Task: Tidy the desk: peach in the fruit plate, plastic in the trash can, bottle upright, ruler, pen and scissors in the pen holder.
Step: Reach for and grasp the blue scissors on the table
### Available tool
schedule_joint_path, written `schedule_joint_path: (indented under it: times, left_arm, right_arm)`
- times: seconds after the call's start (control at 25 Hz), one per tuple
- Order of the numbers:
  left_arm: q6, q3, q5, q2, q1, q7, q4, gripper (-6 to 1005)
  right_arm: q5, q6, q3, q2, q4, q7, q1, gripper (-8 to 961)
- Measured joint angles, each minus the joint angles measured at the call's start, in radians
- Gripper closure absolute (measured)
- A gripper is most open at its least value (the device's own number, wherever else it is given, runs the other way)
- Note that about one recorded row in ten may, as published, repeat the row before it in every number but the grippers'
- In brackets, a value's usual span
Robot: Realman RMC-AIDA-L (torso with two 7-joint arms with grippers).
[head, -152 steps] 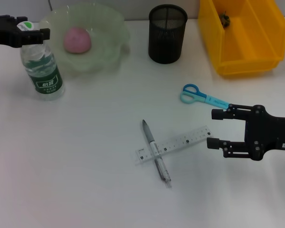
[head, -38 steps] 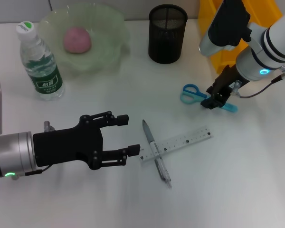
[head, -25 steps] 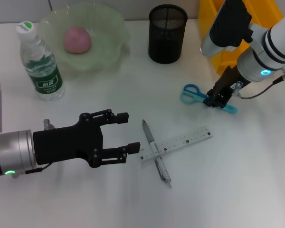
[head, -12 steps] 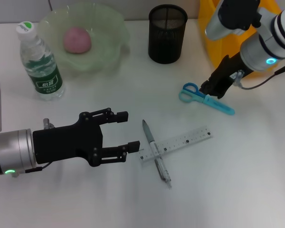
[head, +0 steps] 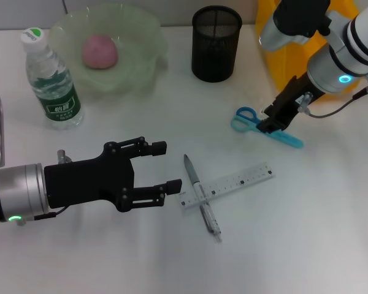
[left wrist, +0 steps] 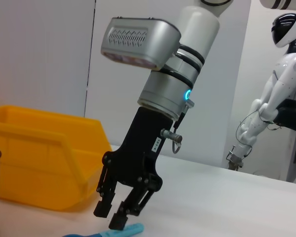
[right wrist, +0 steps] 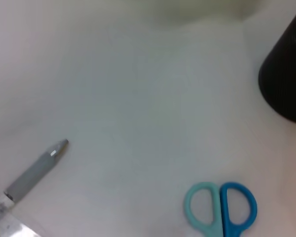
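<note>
The blue scissors lie flat on the white desk, and my right gripper hangs nearly closed just above their middle with nothing between its fingers. The left wrist view shows the scissors' blade under those fingertips. My left gripper is open, level with the desk and just left of the pen. The pen lies crossed over the clear ruler. The peach sits in the green fruit plate. The bottle stands upright. The black mesh pen holder stands at the back.
A yellow bin stands at the back right, partly behind my right arm. The right wrist view shows the scissors' handles, the pen tip and the pen holder's side.
My right gripper has moved across to the middle of the scissors and come down low over them. My left gripper has moved well to the right toward the pen.
</note>
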Motion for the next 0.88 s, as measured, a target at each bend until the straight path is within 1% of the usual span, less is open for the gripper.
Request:
schedule_joint_path:
  times: [0.16,0.4,0.64,0.88]
  left_arm:
    - [-0.002,0.000,0.000,-0.001,0.000,0.000,-0.001,214]
    - [-0.003,0.000,-0.001,-0.001,0.000,0.000,-0.002,214]
    - [-0.003,0.000,-0.002,-0.001,0.004,0.000,-0.002,214]
    - [-0.003,0.000,-0.002,-0.002,0.009,0.000,-0.002,214]
  right_arm:
    - [-0.039,0.002,0.000,0.001,0.028,0.018,0.020,635]
    - [-0.072,-0.008,-0.005,0.000,0.044,0.032,0.041,577]
    - [-0.088,0.001,-0.011,0.002,0.101,0.037,0.070,578]
    - [-0.095,0.018,-0.006,0.004,0.119,0.040,0.072,580]
